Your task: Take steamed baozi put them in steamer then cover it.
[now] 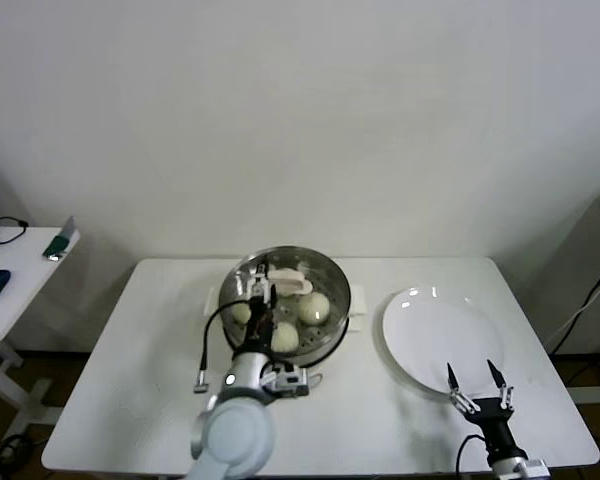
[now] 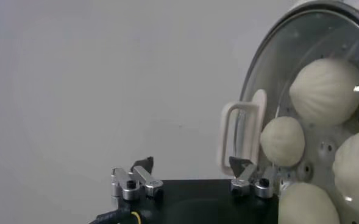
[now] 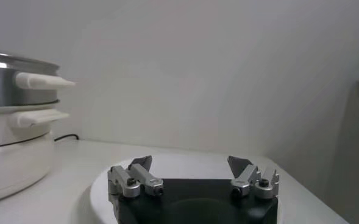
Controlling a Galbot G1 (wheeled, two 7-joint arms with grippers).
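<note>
We see four steamed baozi, smooth cream dough rounds w/ faint pleats, inside the steamer, a shiny steel pot w/ perforated tray on a cream base, mid-bench. The cover, clear glass w/ metal rim & cream loop handle, sits on top. Left gripper hangs just over it, fingers spread wide, one tip by the handle, gripping nothing. Left arm hides part of the pot's near side. Right gripper hovers over the flat glossy white plate, fingers wide, empty. Wrist cut off by frame edge.
</note>
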